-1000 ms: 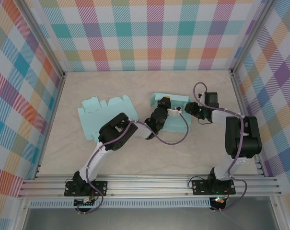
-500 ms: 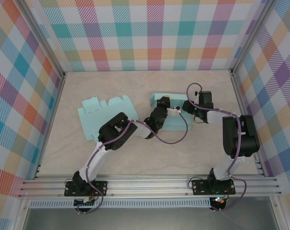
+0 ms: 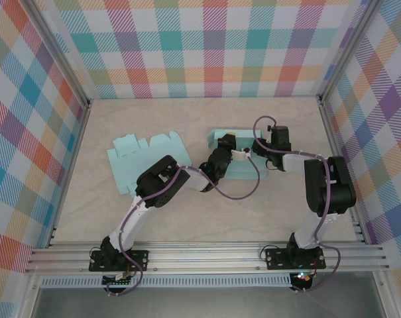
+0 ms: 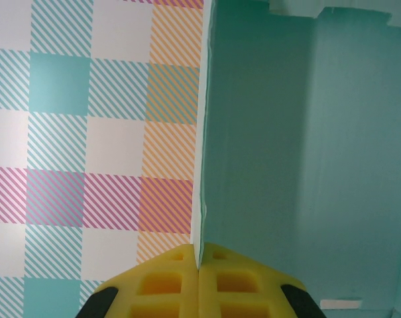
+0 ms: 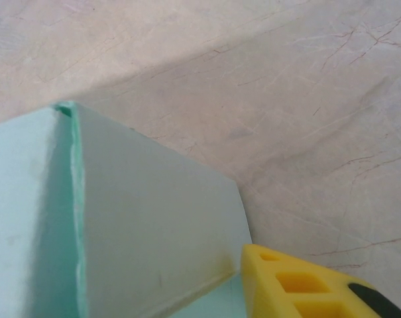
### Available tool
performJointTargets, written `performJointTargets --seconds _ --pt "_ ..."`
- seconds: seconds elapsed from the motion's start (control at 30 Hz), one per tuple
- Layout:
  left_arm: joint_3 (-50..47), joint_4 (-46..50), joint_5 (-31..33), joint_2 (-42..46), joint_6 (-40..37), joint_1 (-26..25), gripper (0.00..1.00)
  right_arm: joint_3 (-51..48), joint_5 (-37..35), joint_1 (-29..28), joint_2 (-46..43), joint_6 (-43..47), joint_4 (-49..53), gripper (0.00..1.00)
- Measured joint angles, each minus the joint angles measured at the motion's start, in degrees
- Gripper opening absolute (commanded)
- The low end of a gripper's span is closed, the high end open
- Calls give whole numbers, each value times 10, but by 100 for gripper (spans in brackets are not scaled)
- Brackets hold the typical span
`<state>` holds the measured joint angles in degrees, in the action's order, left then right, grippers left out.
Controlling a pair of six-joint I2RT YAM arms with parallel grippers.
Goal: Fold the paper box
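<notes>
Mint paper box (image 4: 286,165), wall upright, thin edge pinched between left fingers (image 4: 160,288)

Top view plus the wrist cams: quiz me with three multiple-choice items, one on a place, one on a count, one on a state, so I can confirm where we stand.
1. Seen from above, where does the flat blank lie relative to the box?
A) to its left
B) to its right
C) on top of it

2. How many teal paper pieces are on the table?
A) one
B) two
C) four

3. The left jaws are:
A) wide open over bare table
B) shut on a box panel's edge
C) shut on a cable

Answers:
1 A, the blank sits apart, left of the box.
2 B, just the blank and the box.
3 B, the yellow pads meet on the thin panel edge.
</notes>
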<state>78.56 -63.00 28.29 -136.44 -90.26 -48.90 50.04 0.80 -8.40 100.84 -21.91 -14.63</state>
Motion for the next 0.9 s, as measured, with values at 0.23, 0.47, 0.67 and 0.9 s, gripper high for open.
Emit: performJointTargets --seconds 0.23,0.47,0.67,0.9 --pt "0 1 -5 0 7 0 0 0 -24 -10 7 17 -10 19" --pt "5 3 -6 0 25 0 0 0 -58 -24 7 45 -12 4" --pt "11 32 1 9 80 0 17 0 -80 -33 7 58 -12 0" --pt "-39 96 9 106 225 0 50 0 -82 -36 4 59 -12 0"
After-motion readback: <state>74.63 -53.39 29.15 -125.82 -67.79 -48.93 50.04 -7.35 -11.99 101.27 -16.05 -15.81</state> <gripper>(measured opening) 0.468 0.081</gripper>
